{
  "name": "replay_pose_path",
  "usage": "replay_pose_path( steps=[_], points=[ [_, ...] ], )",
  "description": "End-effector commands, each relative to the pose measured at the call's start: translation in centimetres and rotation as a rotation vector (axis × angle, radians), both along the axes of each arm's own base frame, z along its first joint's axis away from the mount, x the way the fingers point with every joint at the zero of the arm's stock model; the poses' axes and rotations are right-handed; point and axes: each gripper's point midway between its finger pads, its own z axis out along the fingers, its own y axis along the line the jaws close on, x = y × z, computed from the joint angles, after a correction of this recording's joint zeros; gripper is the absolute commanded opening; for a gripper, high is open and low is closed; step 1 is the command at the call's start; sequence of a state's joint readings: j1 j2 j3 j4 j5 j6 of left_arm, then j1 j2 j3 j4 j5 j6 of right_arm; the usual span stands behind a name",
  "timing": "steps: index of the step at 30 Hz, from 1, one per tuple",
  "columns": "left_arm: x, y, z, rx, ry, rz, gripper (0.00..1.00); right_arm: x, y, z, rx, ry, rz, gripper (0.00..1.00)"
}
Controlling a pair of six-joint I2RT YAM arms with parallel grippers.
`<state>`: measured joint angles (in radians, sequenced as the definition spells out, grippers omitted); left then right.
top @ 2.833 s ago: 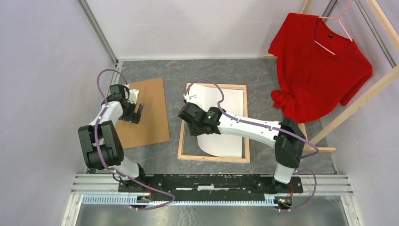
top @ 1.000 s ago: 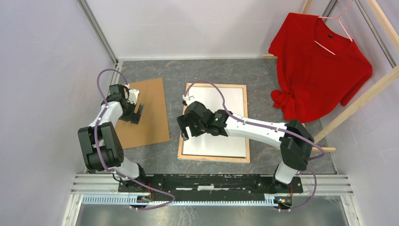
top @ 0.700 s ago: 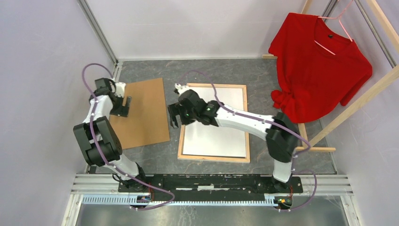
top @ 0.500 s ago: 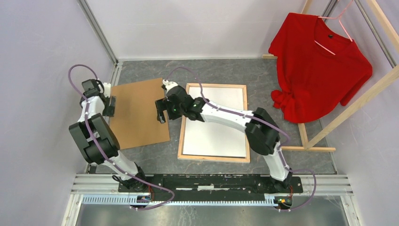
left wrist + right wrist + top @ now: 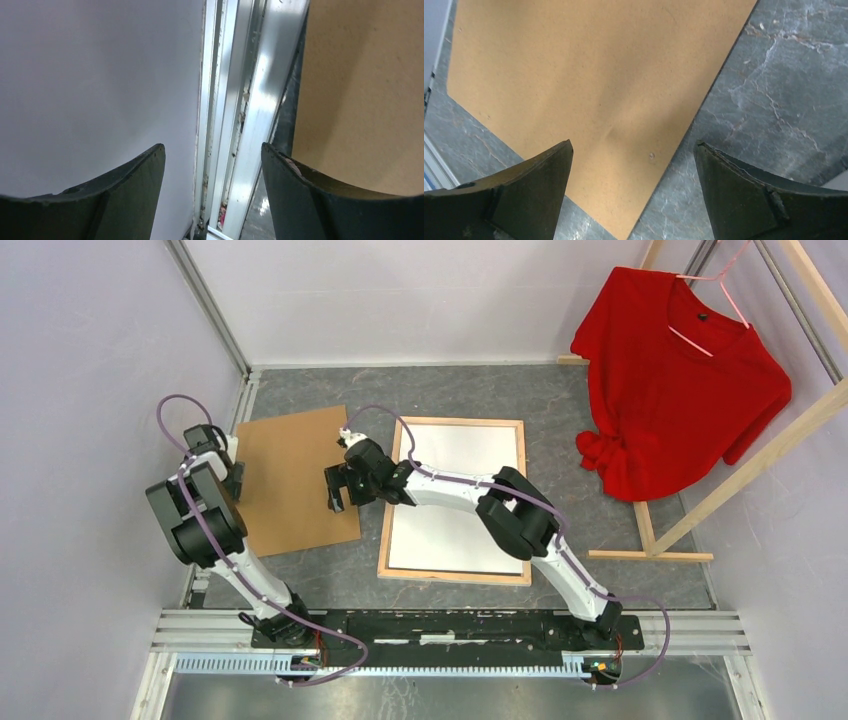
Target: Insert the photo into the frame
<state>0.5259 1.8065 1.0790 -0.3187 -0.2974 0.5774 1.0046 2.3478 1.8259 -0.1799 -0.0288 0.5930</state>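
Grey tabletop [image 5: 450, 395]: we log the photo [image 5: 452, 540], white side up, inside the frame [image 5: 455, 577], just right of the right gripper [image 5: 634, 150], jaws spread, empty, over the hardboard [image 5: 295, 480]; left gripper [image 5: 212, 152] likewise spread, empty.

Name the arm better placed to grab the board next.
Right, likely. The right gripper hangs open over the board edge nearest the frame; the left gripper faces the rail instead.
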Motion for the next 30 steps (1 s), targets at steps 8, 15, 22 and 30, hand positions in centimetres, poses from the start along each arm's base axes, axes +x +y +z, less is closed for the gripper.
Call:
replay_pose_path(
  steps=[8, 15, 22, 30],
  points=[
    [0.5, -6.0, -5.9, -0.166, 0.093, -0.086, 0.78, 0.4, 3.5, -1.3, 0.161, 0.122, -0.002, 0.98],
    [0.8, -9.5, -6.5, -0.192, 0.107, -0.142, 0.77, -0.5, 3.2, 1.1, 0.243, 0.151, 0.008, 0.98],
    [0.2, -12.1, -6.3, -0.236, 0.107, -0.185, 0.77, -2.0, 2.5, 4.1, 0.349, 0.203, 0.016, 0.98],
    [-0.9, -13.5, -6.1, -0.286, 0.12, -0.227, 0.77, -3.9, 2.4, 10.0, 0.556, 0.251, 0.051, 0.98]
  ],
)
